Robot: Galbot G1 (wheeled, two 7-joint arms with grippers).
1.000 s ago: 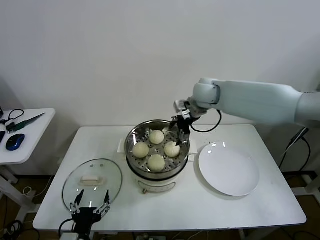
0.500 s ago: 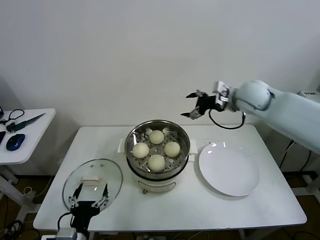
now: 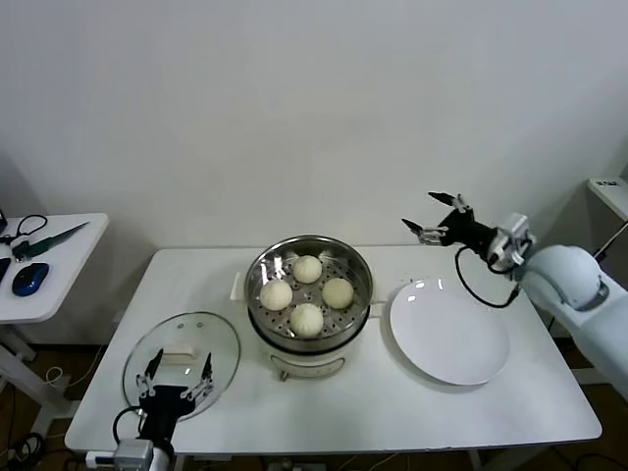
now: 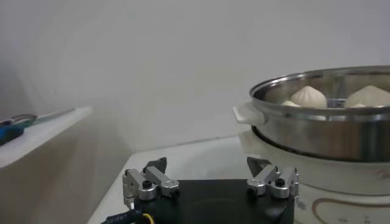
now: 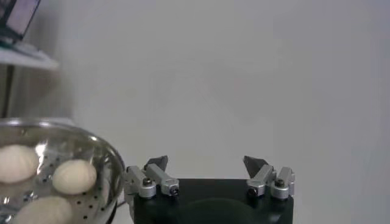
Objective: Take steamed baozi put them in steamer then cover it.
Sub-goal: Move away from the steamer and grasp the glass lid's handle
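Several cream-white baozi [image 3: 307,318] lie in the shiny steel steamer [image 3: 261,267] on its white pot base at the table's middle; the steamer also shows in the left wrist view [image 4: 317,131] and the right wrist view [image 5: 97,146]. The cover [image 3: 182,345], a clear glass lid with a white handle, lies flat on the table to the steamer's left. My left gripper [image 3: 177,374] is open and empty, held well above the cover. My right gripper [image 3: 436,215] is open and empty, held in the air above the table's back right, away from the steamer.
A flat white plate [image 3: 449,332] lies right of the steamer. A white side table [image 3: 39,270] with tools and a blue mouse stands at the far left. The wall runs close behind the table.
My right gripper left the steamer's rim, rose and swung right to the back right. My left gripper crept forward.
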